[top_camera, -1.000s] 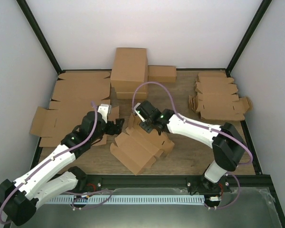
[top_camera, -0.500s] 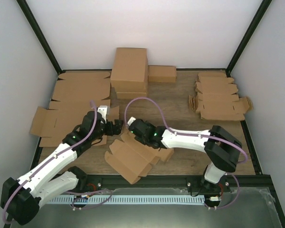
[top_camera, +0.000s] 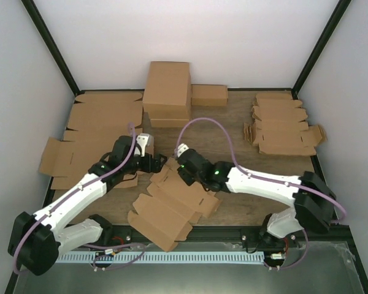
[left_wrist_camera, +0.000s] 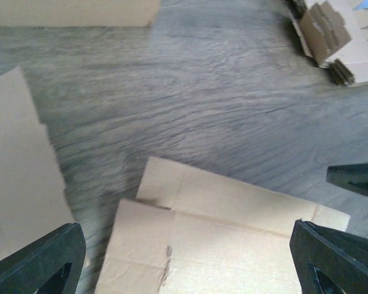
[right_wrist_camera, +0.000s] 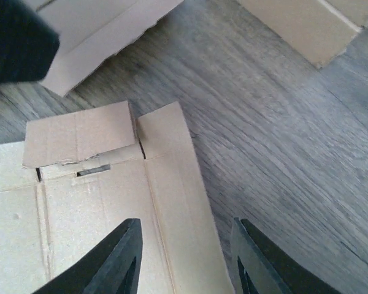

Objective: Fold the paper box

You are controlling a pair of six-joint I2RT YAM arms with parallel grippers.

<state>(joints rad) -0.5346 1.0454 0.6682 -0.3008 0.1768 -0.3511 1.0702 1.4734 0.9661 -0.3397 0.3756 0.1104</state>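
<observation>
Wood-grain table (top_camera: 233,131) inside a white-walled enclosure with black corner posts, seen from above. I am a pair of white and black robot arms reaching in from the near edge.

The paper box (top_camera: 165,211), a small plain brown cardboard die-cut blank with flaps, lies opened flat in the front middle of the table, set at a slant. Its near end points towards my bases and its far edge sits beneath both of my hands.

My left gripper (top_camera: 158,163) hovers at the far left corner of the blank. In its wrist view the two black fingers stand wide apart at the bottom corners, the blank's (left_wrist_camera: 233,226) far edge lies on the wood between and below them, and nothing is held.

My right gripper (top_camera: 176,171) hovers just beside it, over the blank's far end. In its wrist view the fingers are partly apart and hold nothing; a long side strip of the blank (right_wrist_camera: 80,208) runs flat below the gap, with a short flap beside it.

Closed brown cardboard boxes (top_camera: 167,92) stand stacked at the back. Large flat cardboard sheets (top_camera: 98,131) cover the left side, and a pile of unfolded brown blanks (top_camera: 282,125) lies at the back right.
</observation>
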